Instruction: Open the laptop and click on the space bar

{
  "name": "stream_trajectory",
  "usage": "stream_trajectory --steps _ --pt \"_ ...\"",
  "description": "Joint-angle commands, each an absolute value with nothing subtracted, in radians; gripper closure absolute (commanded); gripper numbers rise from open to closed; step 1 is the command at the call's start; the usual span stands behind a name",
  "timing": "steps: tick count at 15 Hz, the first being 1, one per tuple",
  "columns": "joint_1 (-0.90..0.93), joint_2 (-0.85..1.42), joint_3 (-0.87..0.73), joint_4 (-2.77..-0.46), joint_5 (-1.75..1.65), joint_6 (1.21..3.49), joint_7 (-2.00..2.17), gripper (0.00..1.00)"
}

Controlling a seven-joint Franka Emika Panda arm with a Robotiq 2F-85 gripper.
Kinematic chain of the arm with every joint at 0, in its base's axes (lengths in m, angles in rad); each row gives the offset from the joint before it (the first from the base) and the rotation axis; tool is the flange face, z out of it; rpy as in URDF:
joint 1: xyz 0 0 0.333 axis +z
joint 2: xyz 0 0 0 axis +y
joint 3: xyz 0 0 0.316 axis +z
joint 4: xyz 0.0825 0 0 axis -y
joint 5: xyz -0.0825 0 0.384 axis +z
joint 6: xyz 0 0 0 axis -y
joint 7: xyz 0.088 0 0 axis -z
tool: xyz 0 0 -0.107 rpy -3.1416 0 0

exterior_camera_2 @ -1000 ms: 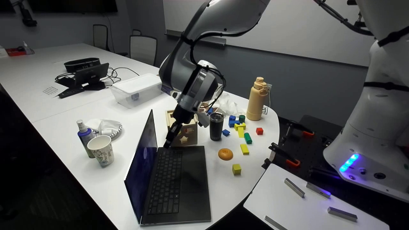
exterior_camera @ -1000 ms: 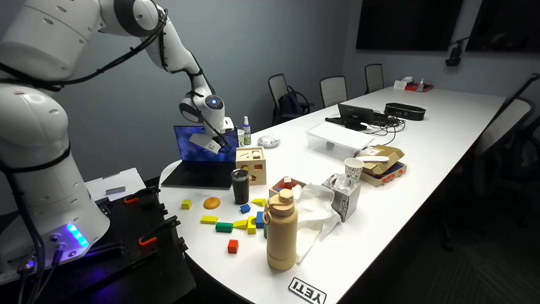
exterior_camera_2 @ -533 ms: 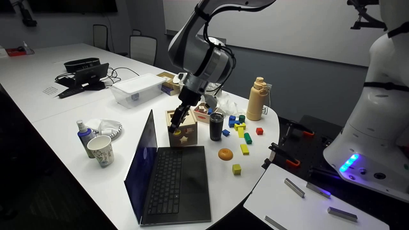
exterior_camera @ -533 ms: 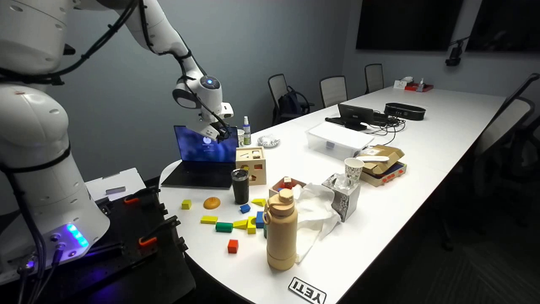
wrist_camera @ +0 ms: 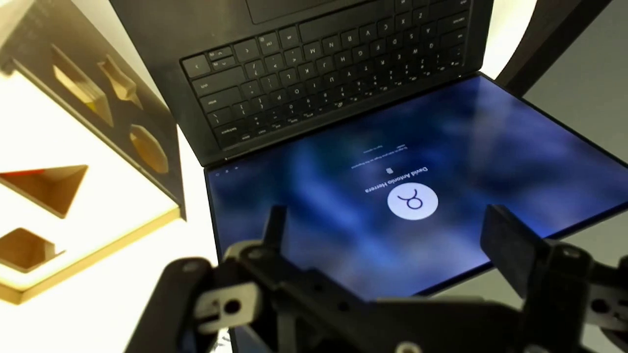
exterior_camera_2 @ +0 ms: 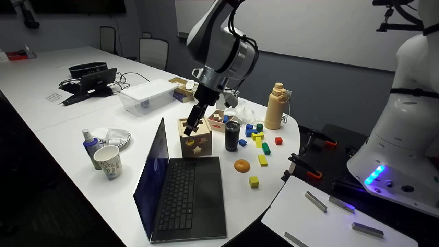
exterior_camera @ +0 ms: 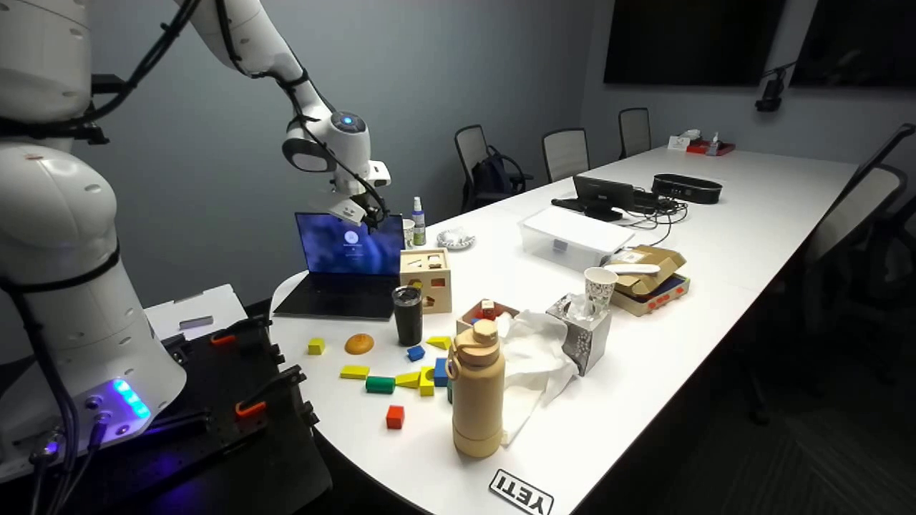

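The slim dark laptop (exterior_camera_2: 207,195) stands unfolded on the white table, its lid raised, in both exterior views. Its blue screen (wrist_camera: 333,196) shows a sign-in page with a round white icon, upside down in the wrist view. The space bar (wrist_camera: 346,20) is the long key near the top of that view. My gripper (wrist_camera: 386,215) is open, both fingers (wrist_camera: 510,245) apart with only the screen behind the gap. In an exterior view the gripper (exterior_camera_2: 192,125) hangs above the wooden box, beside the lid's far end and clear of the keys. Nothing is held.
A wooden shape-sorter box (exterior_camera_2: 187,151) stands right by the laptop's end. Next to it is a dark tumbler (exterior_camera_2: 232,137). Several coloured blocks, an orange half-round (exterior_camera_2: 242,165) and a tan bottle (exterior_camera: 478,393) are nearby. Behind the lid stands a paper cup (exterior_camera_2: 109,163).
My gripper has risen from beside the keyboard's far end to above the wooden box. The sign-in icon, not visible behind the gripper a second ago, shows on the screen. The laptop stayed put.
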State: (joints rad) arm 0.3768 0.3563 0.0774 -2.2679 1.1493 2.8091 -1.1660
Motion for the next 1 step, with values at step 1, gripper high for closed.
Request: stream_trajectory --steps 1 --pt "0.391 0.300 0.069 -2.312 1.108 2.785 -1.104 0.00"
